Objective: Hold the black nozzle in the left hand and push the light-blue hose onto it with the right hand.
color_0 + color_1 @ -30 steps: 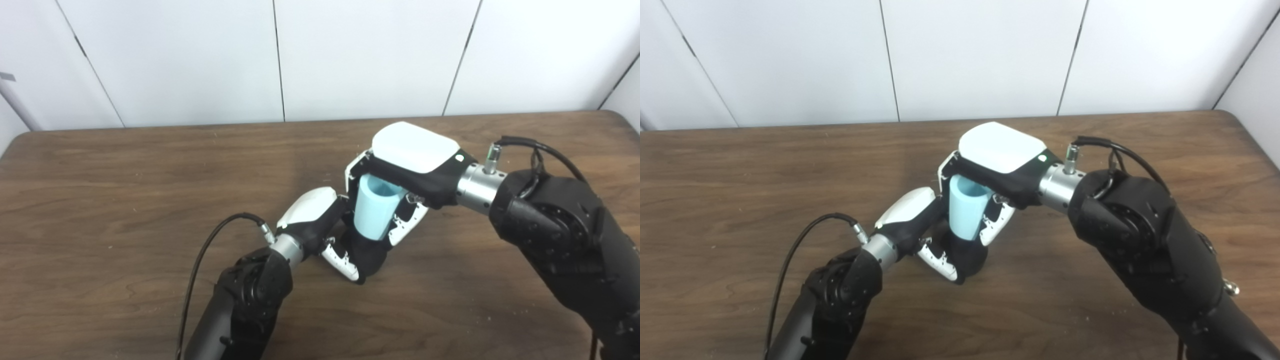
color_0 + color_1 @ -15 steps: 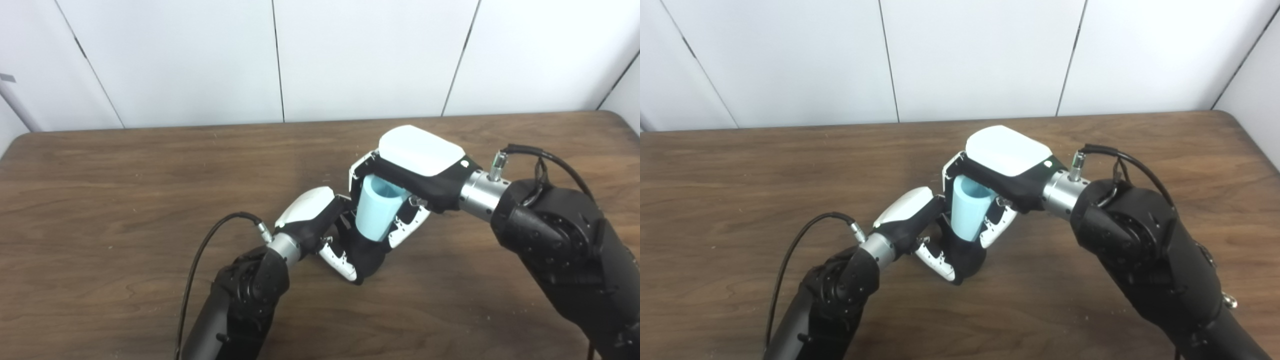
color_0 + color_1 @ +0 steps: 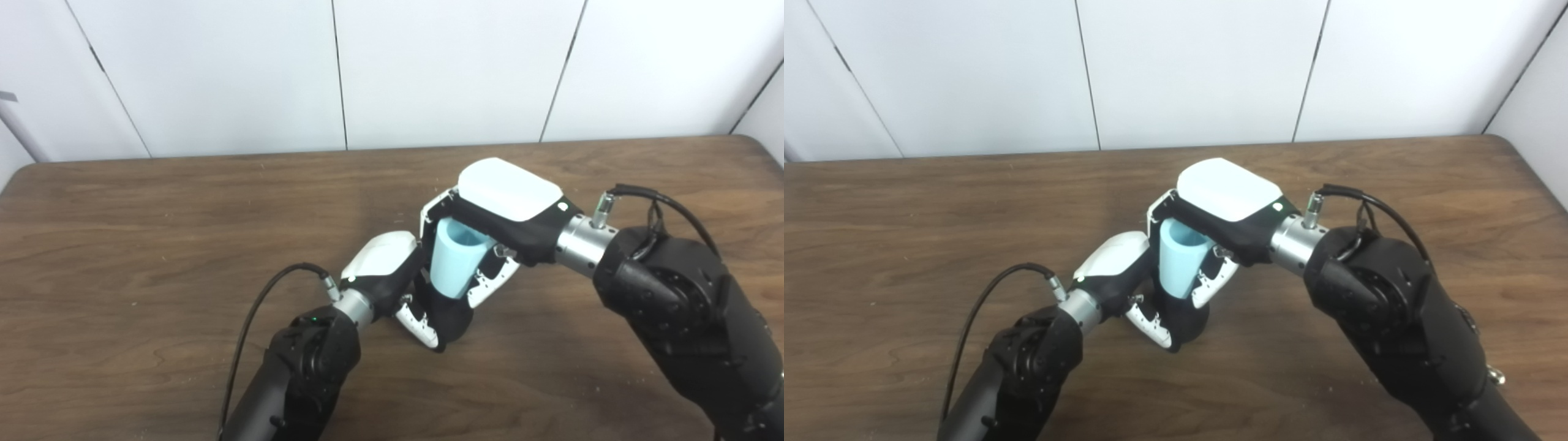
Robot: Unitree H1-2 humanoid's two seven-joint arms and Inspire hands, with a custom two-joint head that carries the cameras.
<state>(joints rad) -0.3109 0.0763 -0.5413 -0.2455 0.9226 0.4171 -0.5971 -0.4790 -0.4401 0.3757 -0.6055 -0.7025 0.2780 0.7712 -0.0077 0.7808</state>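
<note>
Since a second ago the hose (image 3: 453, 264) has dropped slightly and shifted a little toward the left arm, together with the right hand (image 3: 496, 211) that carries it. Left hand (image 3: 404, 278) moved with it by a small amount. Camera appears steady: wall seams hold their places.

Reading: the push seems under way but slow. Hose's lower end now sits down among the dark fingers and the black mass below it, presumably the nozzle (image 3: 452, 315). Whether hose is seated on nozzle or only touching its tip cannot be told; the joint is hidden by fingers in both views.

Hose: light blue, short, tapered, open mouth upward, leaning slightly toward the right arm at the top. It stands just above the nozzle, near the middle of the table (image 3: 153, 245), held off the wood.

Right hand: palm down over the hose mouth, white back plate uppermost, fingers curled down both sides of the hose, clasping it. Wrist angled down from the right forearm, which comes in from the lower right.

Left hand: just beside the hose on the left-arm side and lower, white back plate facing up, fingers wrapped round the black nozzle from below. Nozzle bottom looks close to the table; contact unclear.

Next, likely: continued downward press along the hose's axis, left hand bracing.
</note>
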